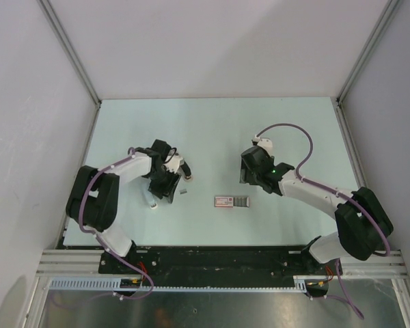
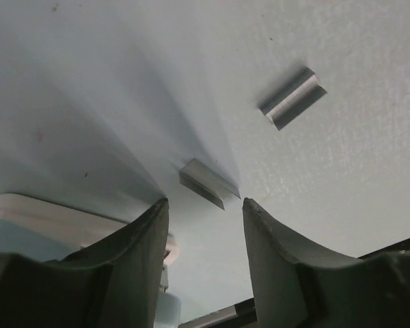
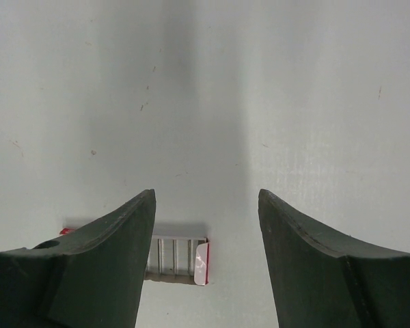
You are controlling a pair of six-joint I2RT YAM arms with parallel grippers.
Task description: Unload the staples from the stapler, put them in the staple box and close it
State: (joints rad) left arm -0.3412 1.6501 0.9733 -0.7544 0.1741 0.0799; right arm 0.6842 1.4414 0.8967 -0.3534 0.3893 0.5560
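You look to be late in the unloading. Two strips of the staples [image 2: 208, 183] lie loose on the worktop [image 1: 212, 130], and a box of staples [image 1: 231, 201] lies flat between the two arms, apart from both strips.

Your left pincer [image 2: 205, 205] stands apart with nothing between its fingers. The nearer strip lies just beyond the tips, roughly in line with the gap, and the second strip [image 2: 294, 98] lies farther off to one side. If you mean to lift that near strip, you need to go lower and slightly forward so the fingers bracket it. It is thin and flat to the surface, so it may slide away from the tips.

Your left arm bends in toward the middle, with the wrist pitched down low over the worktop. Your right arm reaches in from the right, and its right pincer [image 3: 206, 195] is apart and empty. It points down near the box of staples, whose end shows beside one finger.
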